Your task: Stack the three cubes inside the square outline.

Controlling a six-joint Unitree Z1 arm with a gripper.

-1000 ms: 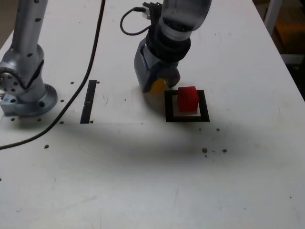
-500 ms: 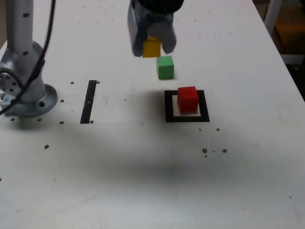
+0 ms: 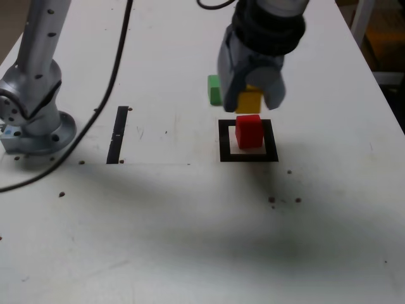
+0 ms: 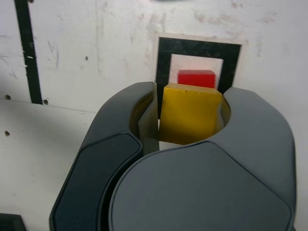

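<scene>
Grey hand [image 3: 252, 101] points down, clamping the yellow cube [image 3: 249, 100] just above the red cube [image 3: 249, 131].

red cube [image 3: 249, 131] sits flat inside the square outline [image 3: 225, 147], on its white centre, toward the far side. yellow cube [image 3: 249, 99] is off the table, clamped at its sides, just above the red cube with a small gap showing. green cube [image 3: 214, 89] rests on the table beyond the outline, on the exterior view's left, partly hidden.
</scene>
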